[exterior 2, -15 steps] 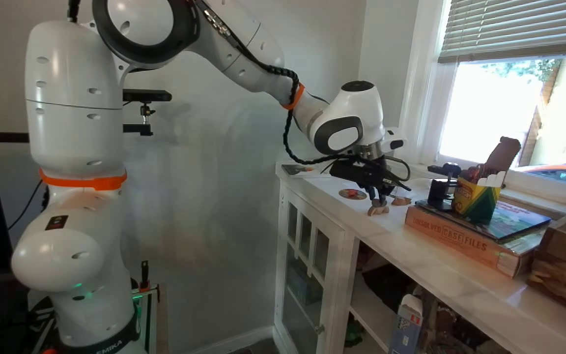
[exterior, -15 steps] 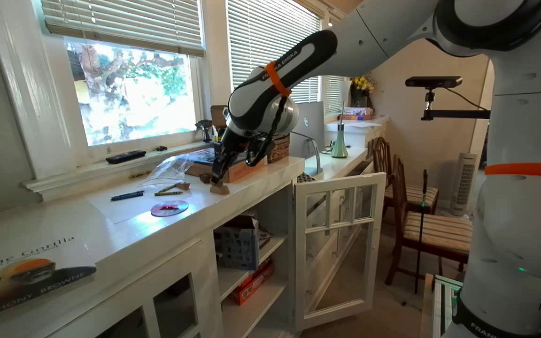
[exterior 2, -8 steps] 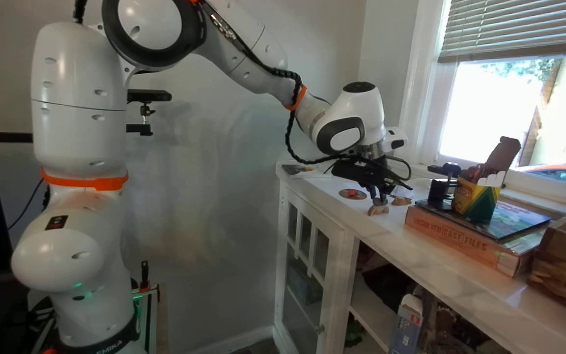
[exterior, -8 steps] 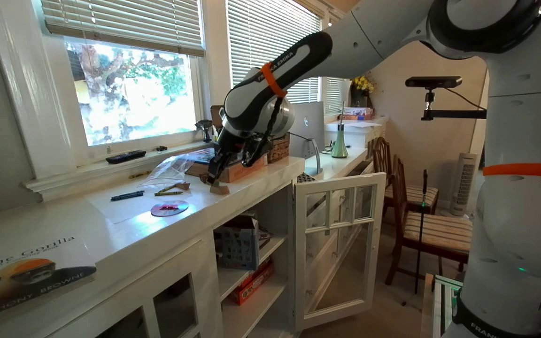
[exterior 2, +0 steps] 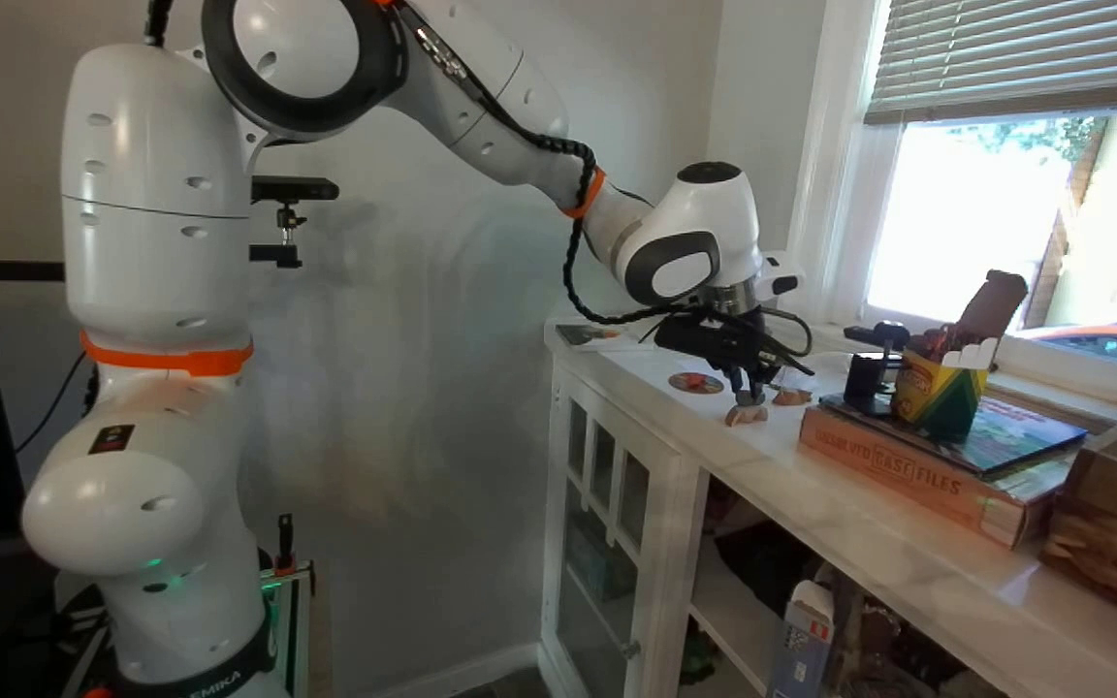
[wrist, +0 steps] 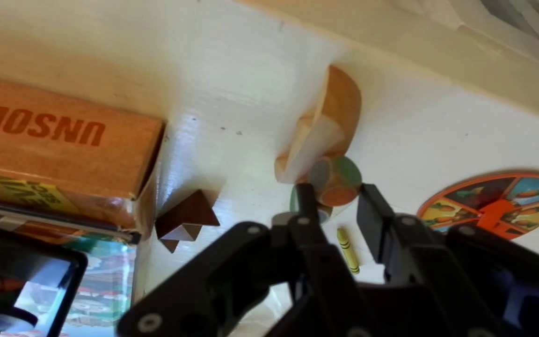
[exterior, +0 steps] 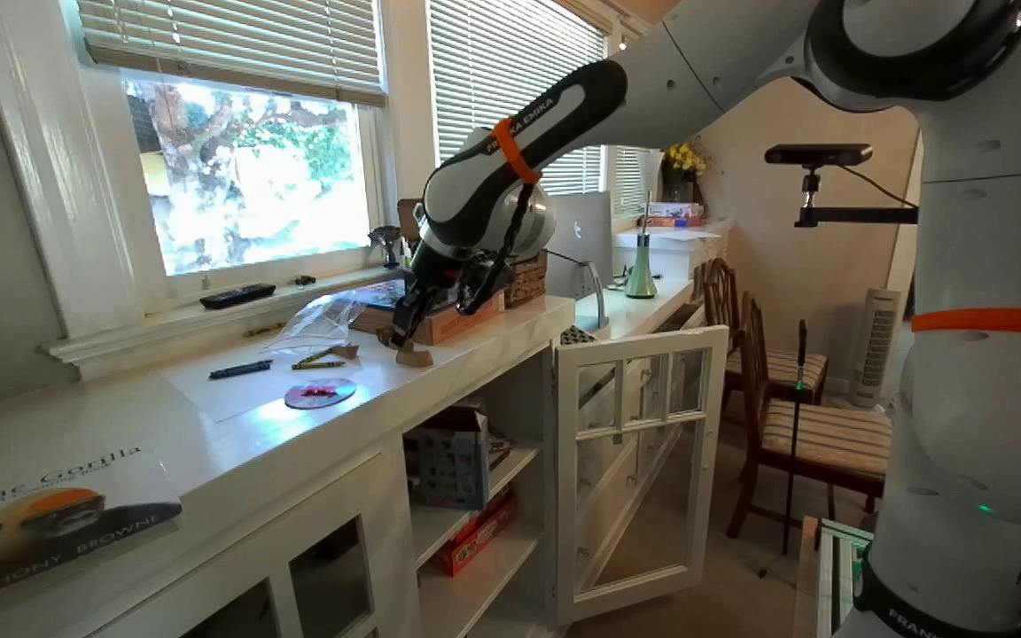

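Note:
In the wrist view my gripper [wrist: 336,187] is shut on a small faceted block [wrist: 338,175] with grey, green and orange faces, which fills the gap between its fingertips. More coloured patches show past the left finger [wrist: 308,210]; I cannot tell if they belong to a separate block. Just beyond lies a curved wooden piece [wrist: 339,112], on the white counter [wrist: 232,93]. In both exterior views the gripper [exterior: 400,341] points down, low over the curved piece [exterior 2: 746,415]; the held block is hard to make out there.
A brown faceted piece [wrist: 190,215], a yellow crayon [wrist: 348,250] and a picture disc [wrist: 536,206] lie around the gripper. A boxed game [exterior 2: 898,485] bearing a crayon box [exterior 2: 941,393] stands alongside. The counter's front edge [wrist: 405,47] runs close by, above an open cabinet door [exterior: 567,532].
My gripper shifted slightly during the earlier half second, leftward in an exterior view, then stayed still. The curved wooden piece kept its place.

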Controlling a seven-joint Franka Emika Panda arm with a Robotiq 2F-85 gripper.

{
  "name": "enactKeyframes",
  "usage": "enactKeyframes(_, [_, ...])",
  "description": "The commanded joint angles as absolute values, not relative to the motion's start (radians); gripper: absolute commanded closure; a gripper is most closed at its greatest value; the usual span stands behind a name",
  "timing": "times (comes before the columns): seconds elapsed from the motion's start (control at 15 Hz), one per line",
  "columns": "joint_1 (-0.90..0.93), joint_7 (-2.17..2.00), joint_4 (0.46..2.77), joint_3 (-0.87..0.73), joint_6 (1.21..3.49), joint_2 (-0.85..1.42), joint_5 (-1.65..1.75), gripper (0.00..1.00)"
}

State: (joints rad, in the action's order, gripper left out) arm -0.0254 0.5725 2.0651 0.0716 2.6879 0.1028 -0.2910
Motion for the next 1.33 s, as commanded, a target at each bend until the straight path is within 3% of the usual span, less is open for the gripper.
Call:
enactKeyframes(0.0, [-0.027, 0.561, 2.064, 0.072, 2.690, 0.107, -0.283, 0.93])
enactKeyframes(0.73, [-0.026, 0.533, 2.078, 0.061, 2.677, 0.091, -0.243, 0.93])
enactKeyframes(0.8, [-0.025, 0.529, 2.078, 0.060, 2.678, 0.092, -0.237, 0.56])
enactKeyframes(1.27, [-0.026, 0.502, 2.068, 0.061, 2.693, 0.099, -0.228, 0.02])
